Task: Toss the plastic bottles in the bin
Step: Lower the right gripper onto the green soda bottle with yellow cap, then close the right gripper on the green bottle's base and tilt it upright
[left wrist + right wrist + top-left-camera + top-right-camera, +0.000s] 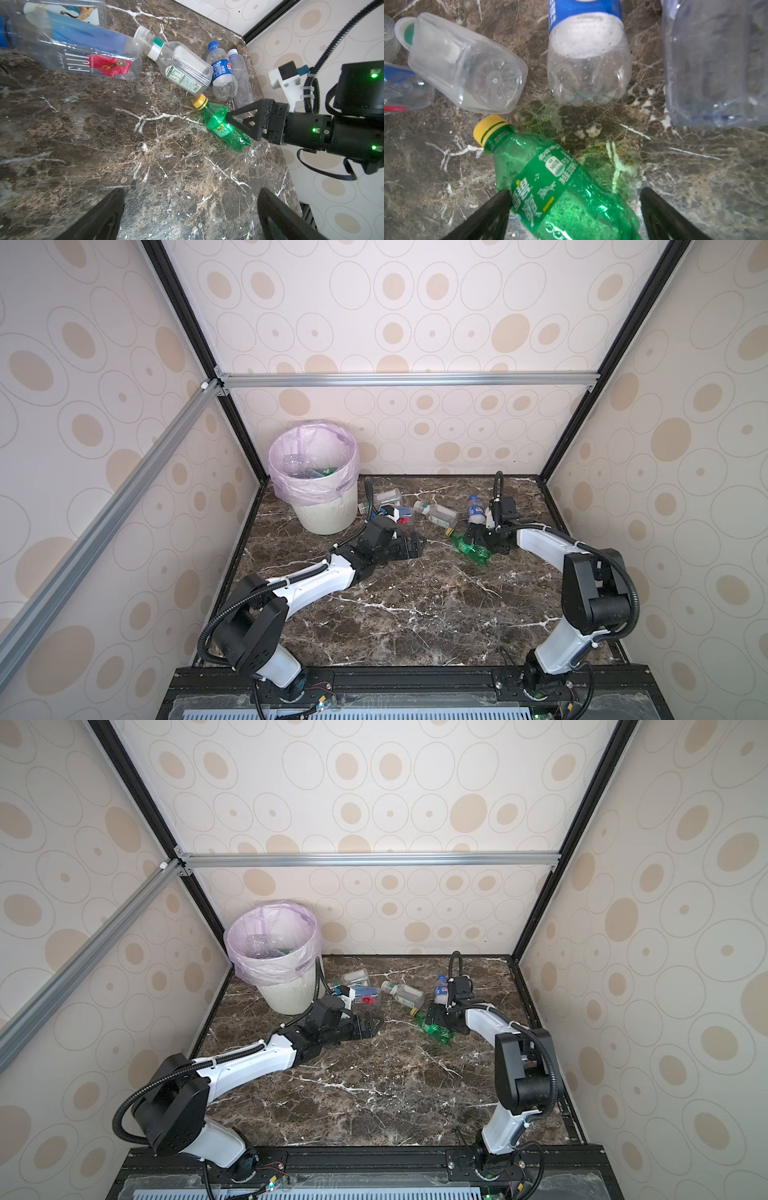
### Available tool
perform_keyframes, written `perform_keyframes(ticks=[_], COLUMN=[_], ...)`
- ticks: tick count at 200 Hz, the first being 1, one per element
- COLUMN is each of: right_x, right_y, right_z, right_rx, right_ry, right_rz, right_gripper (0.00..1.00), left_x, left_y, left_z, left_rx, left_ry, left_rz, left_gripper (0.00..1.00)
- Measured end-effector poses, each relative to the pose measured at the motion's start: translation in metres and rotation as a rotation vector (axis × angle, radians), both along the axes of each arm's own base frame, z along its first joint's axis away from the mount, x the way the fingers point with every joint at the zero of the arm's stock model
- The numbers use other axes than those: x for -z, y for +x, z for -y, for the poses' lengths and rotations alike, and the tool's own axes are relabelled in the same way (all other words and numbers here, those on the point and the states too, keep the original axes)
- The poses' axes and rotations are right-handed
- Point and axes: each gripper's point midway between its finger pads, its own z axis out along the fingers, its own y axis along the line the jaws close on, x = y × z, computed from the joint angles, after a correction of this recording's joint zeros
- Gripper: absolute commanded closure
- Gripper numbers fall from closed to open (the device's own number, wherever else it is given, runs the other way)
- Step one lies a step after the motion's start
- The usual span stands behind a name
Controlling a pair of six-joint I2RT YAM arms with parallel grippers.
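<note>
Plastic bottles (436, 514): several are seen lying near the far edge of the table (415, 614); more are seen inside the bin (328, 514) at its far left corner.
Green bottle (560, 187): laid flat, its body is placed between the right gripper's fingers.
Right gripper (575, 192): spread wide astride the green bottle, not clamped.
Left gripper (191, 191): spread wide, nothing held, positioned over bare table.

"FIJI" in white on clear square bottle (79, 52), Chinese characters on green bottle (556, 187), smaller print unreadable
</note>
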Motion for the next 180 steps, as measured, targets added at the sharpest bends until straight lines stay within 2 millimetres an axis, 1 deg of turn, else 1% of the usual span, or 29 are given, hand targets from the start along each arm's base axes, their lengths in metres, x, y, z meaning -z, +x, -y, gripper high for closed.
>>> perform_keyframes(ticks=[31,53,68,112,132,156,180], right_x=[-0.01,-0.015,-0.015,-0.005,-0.006,-0.009,-0.009], right_y=[-0.008,-0.015,-0.02,-0.034,-0.04,-0.043,-0.044], right_z=[-0.005,-0.012,-0.017,-0.027,-0.032,-0.041,-0.043], right_rx=[-0.016,-0.038,-0.053,-0.084,-0.102,-0.131,-0.14], right_ry=[0.012,0.023,0.027,0.035,0.035,0.026,0.017], right_rz=[0.023,0.035,0.032,0.004,0.005,0.015,0.014], right_gripper=[0.01,0.01,0.02,0.05,0.07,0.1,0.13], left_x=[0.0,0.002,0.005,0.016,0.021,0.022,0.022], left_y=[0.0,-0.001,-0.002,-0.006,-0.009,-0.009,-0.009], left_z=[0.0,-0.001,-0.002,-0.005,-0.006,-0.007,-0.005], left_rx=[-0.001,-0.003,-0.006,-0.011,-0.012,-0.012,-0.01], left_ry=[-0.002,-0.003,-0.002,0.001,0.008,0.007,0.0], left_rz=[0.0,-0.005,-0.011,-0.037,-0.047,-0.049,-0.051], left_gripper=[0.01,0.01,0.01,0.01,0.01,0.01,0.01])
